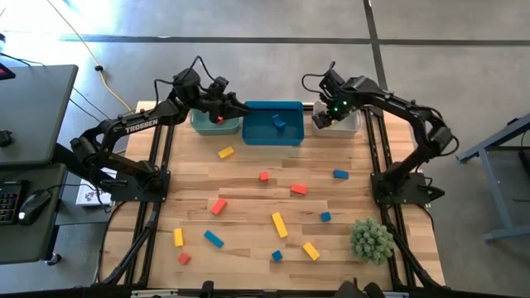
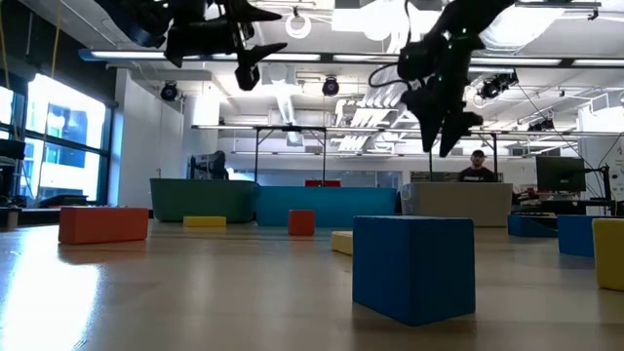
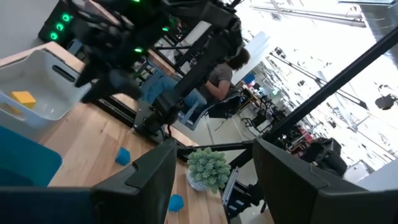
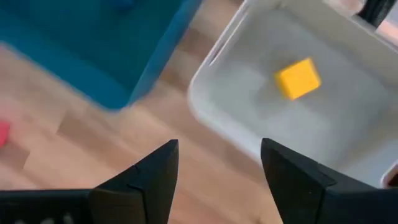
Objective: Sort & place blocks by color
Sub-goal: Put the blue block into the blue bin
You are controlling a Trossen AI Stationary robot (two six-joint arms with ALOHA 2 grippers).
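Observation:
Red, blue and yellow blocks lie scattered flat on the wooden table, among them a yellow bar [image 1: 279, 224], a red one [image 1: 218, 206] and a blue one [image 1: 340, 174]. At the far edge stand three bins. The grey-green bin [image 1: 203, 124] holds a red block [image 1: 219, 120], the blue bin [image 1: 273, 132] a blue block [image 1: 279, 122], and the white bin [image 4: 249, 118] a yellow block [image 4: 299, 78]. My right gripper [image 4: 219, 146] hangs open above the white bin's near rim, pointing down, with nothing between its fingers. My left gripper [image 3: 214, 146] stands open and level above the grey-green bin, also with nothing in it.
A spiky green plant ball [image 1: 371, 240] sits at the table's near right corner. The bare wood between the bins and the scattered blocks is free. A person sits at a desk in the room beyond the table [image 2: 477, 168].

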